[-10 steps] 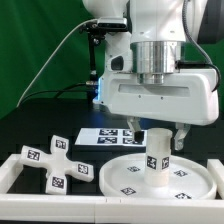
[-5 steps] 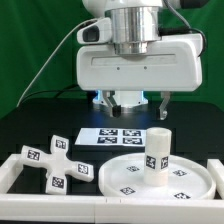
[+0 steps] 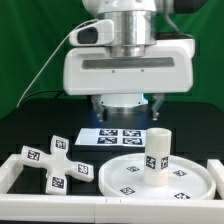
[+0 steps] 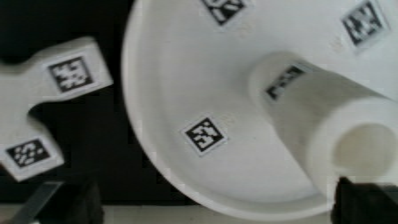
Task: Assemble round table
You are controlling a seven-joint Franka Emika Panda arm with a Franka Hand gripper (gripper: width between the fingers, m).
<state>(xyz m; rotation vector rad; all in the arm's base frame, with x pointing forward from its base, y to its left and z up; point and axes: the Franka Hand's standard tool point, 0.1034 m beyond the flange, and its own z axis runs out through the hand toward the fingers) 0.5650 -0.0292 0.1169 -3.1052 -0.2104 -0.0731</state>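
Hanging high over the black counter [image 3: 40, 118], the tool [image 4: 205, 200] is open wide and holds nothing. In the wrist view its two dark fingertips [image 4: 43, 197] show far apart, with nothing gripped between them. The large white round plastic disc with a rim [image 3: 195, 185] lies flat near the front, on the exterior view's right. The short thick white plastic cylinder [image 3: 157, 152] stands upright on the middle of the disc. I cannot tell if it is fixed in tight or just sitting there. The white cross-shaped plastic foot with four arms [image 3: 50, 160] lies on the counter just beside the disc, on the exterior view's left, and the wrist view shows a dark gap between them. All three parts look hard, stiff and light, so I think a squeeze will not bend or break them. They also look smooth, so they may slip. The foot looks like the next part to pick up. I would pinch one arm of it across its two flat sides, close to the middle of the cross, so it does not tip. The round cylinder is harder to hold, since it could slide out from between the fingers.
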